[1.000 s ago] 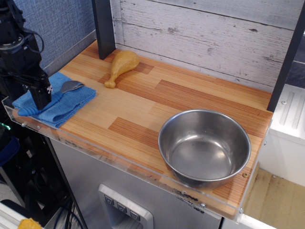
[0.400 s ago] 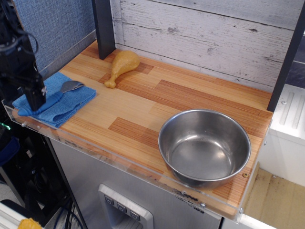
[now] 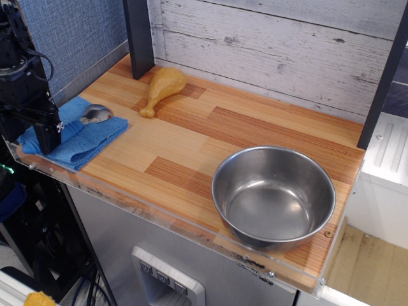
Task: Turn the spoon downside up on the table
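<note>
The spoon lies on a folded blue cloth at the left end of the wooden table. Its shiny silver bowl points to the right and shows its hollow side up. Its blue ribbed handle runs down and left into my gripper. The black gripper stands at the table's left edge, over the cloth's left part, and looks shut on the end of the handle. The handle's tip sticks out past the fingers on the left.
A yellow toy drumstick lies at the back left near a black post. A steel bowl stands at the front right. A clear acrylic rim runs along the front edge. A plank wall closes the back.
The gripper has shifted slightly left and down at the handle's end. The spoon's bowl has rolled over: it showed a dull rounded back before and shows a shiny hollow now.
</note>
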`<state>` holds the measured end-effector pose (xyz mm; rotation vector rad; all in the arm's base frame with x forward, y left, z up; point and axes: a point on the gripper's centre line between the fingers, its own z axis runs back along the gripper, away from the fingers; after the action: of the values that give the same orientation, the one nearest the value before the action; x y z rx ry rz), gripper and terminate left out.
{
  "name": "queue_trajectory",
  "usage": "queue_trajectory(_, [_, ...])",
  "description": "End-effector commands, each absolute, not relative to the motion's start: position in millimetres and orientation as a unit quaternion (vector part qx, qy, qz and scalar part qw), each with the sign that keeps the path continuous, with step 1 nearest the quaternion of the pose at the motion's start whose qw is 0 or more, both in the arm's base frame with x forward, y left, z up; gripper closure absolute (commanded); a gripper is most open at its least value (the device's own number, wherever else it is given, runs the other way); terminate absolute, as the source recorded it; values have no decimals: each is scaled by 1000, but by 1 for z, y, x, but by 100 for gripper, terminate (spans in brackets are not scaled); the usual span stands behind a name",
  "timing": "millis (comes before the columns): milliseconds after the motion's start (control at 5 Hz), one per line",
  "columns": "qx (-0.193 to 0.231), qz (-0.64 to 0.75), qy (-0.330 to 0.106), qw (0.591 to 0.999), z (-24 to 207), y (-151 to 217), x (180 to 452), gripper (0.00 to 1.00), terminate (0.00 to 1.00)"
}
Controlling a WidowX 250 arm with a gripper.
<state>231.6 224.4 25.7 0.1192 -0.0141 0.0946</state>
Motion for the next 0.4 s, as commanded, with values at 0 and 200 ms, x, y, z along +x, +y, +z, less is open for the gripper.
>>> queue_trajectory(0, [76, 47, -26, 996, 40, 230, 234, 100, 0])
queue_trajectory(200, [79, 47, -30, 995, 42, 230, 232, 100, 0])
